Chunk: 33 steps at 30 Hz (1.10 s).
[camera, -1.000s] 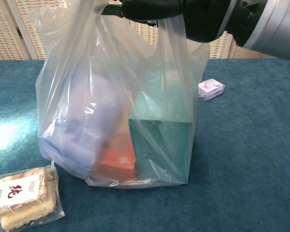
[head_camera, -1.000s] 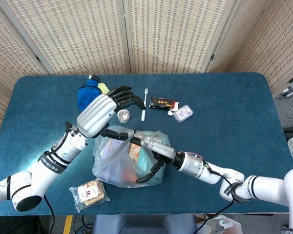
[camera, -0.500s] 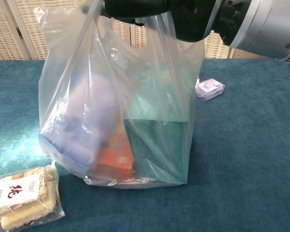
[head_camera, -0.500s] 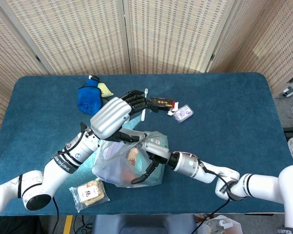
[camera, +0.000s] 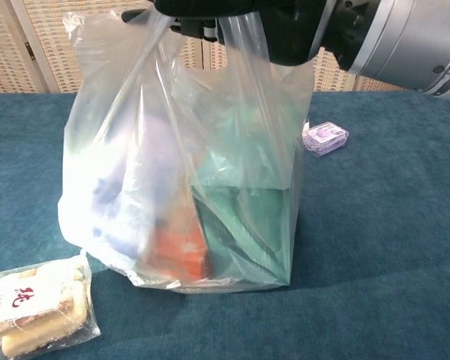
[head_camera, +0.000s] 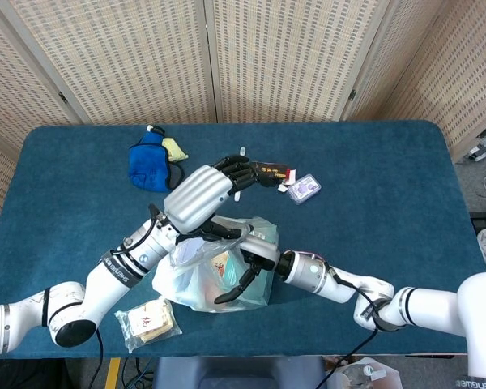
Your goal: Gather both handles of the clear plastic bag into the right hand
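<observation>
The right hand (head_camera: 255, 247) grips the top of the bag (camera: 187, 187), at mid-frame in the head view. The left hand (head_camera: 198, 197) hovers above it with fingers (head_camera: 241, 172) curled toward the upper right; it seems to hold nothing, though the bag hides its underside. Over the last second the left hand has slid right across the bag mouth and the bag has drawn in tighter, so the handles look nearly gathered. A snack pack (head_camera: 148, 320) lies near the desk (head_camera: 389, 178) front edge. The right half offers open room.
</observation>
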Available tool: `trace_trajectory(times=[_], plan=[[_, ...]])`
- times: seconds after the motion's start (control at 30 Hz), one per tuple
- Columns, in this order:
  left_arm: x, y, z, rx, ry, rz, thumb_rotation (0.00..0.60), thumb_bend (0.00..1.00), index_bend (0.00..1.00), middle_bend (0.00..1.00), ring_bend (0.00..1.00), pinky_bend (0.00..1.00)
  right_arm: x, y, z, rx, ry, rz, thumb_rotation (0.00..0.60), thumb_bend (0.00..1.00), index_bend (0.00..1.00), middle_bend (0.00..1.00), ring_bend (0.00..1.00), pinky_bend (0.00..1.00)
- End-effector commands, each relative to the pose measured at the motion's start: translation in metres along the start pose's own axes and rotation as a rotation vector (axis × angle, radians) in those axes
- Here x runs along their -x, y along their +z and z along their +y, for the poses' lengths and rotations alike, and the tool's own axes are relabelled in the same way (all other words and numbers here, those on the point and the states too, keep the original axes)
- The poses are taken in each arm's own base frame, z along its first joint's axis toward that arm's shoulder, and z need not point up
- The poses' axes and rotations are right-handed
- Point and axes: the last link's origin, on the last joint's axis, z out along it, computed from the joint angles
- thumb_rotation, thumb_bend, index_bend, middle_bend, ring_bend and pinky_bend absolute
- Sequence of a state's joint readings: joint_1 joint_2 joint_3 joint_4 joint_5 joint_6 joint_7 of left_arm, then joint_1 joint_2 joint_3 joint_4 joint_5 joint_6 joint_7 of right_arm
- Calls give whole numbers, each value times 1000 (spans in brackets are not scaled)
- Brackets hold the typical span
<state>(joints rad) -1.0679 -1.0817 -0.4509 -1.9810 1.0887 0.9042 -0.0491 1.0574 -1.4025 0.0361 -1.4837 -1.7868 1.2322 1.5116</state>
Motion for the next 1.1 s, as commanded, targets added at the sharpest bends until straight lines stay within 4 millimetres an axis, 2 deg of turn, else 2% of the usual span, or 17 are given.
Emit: trace_trajectory(times=[0.03,0.27,0.7,0.93,1.1], plan=[[1,1,-1,-4,-3,-10,600,162,185,269,204,91,-4,1,0,6,16,2,600,0,50,215,97,107],[0,3,-4,-10,-4,-15,600,135,170,254,187,83,-12,2,3,32,63,28,600,0,180,315,182,181],[-2,1,-8,-26,-2,-22,600,125,146,237,158,78,-20,7,7,61,83,43,600,0,325,443,291,255],[-2,0,-9,-39,1,-32,600,104,106,218,136,70,-26,9,6,70,115,52,600,0,404,508,351,355],[-4,1,-10,-43,-3,-21,600,96,65,210,127,70,-31,10,5,78,136,61,600,0,453,555,398,389]])
